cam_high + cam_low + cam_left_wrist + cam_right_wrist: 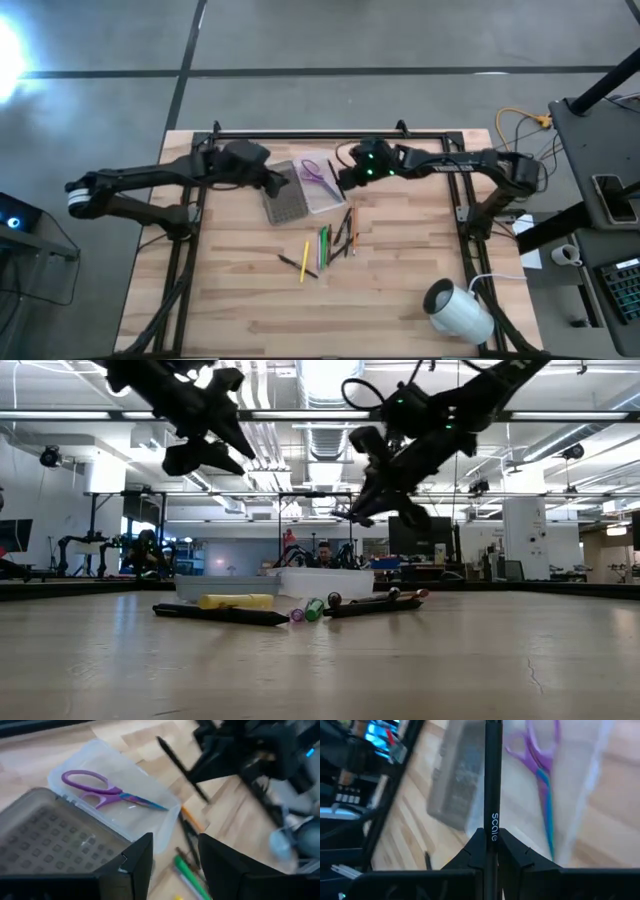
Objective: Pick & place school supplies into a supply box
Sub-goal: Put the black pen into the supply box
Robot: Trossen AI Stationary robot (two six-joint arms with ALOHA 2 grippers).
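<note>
In the clear tray (150,815), purple scissors (107,795), grey lid (45,840) alongside

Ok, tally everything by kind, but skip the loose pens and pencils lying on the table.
Purple-handled scissors: 1
Clear tray: 1
Grey lid: 1
White container: 1
Dark pen held in the right gripper: 1
Total: 5
</note>
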